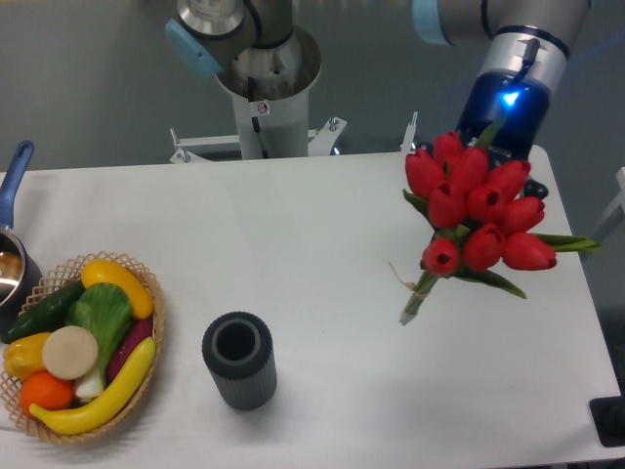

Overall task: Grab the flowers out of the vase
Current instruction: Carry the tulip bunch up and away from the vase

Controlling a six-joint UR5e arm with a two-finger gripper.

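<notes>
The flowers [476, 210], a bunch of red tulip buds with green leaves and tied stems, hang tilted over the right side of the table, with the stem end [410, 311] pointing down and to the left. My gripper [503, 154] is behind the buds, below the blue-lit wrist, and its fingers are mostly hidden. It appears shut on the bunch. The vase [239, 360], a dark grey ribbed cup, stands upright and empty near the table's front, well to the left of the flowers.
A wicker basket [146, 293] with fake vegetables sits at the front left. A blue-handled pot [14, 256] is at the left edge. The robot's base [264, 78] stands behind the white table [322, 234]. A dark object [610, 420] is at the front right corner.
</notes>
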